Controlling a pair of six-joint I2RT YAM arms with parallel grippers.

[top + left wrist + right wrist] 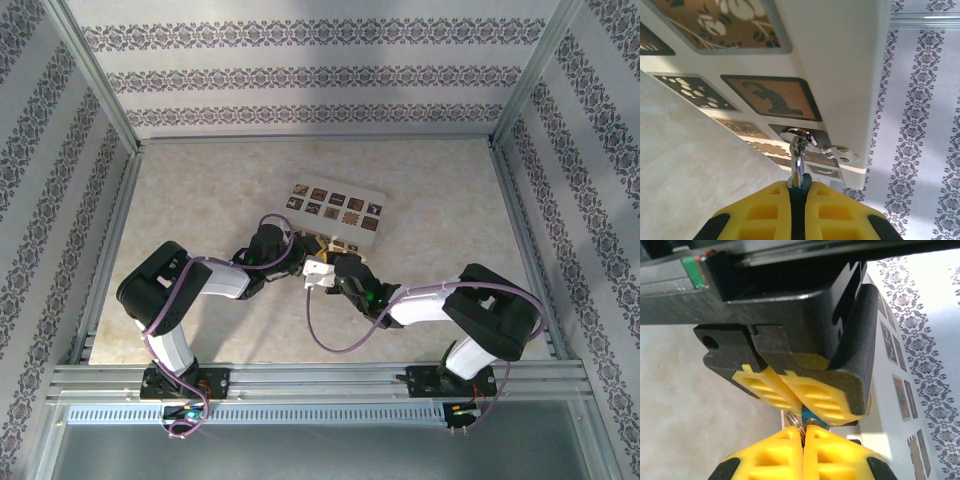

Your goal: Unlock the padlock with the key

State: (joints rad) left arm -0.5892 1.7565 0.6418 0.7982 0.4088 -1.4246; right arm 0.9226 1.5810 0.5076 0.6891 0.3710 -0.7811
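Pale marbled table [200, 220], the cream box [335, 208] on it near the middle

On table [200, 210], a little behind centre: box [335, 208]. Lies slanted, left end farther back than right. Just before its near edge: left gripper [296, 248] on the left, right gripper [334, 272] on the right and slightly nearer. Meet tip to tip there, arms bending in from either side. Between the facing tips: padlock [810, 417], held by the left gripper, and key on its ring, held by the right. In left wrist view, padlock's shackle reaches from the left tips up to box's face, with tab [840, 153] just to its right. Behind and beside table: walls [300, 80].
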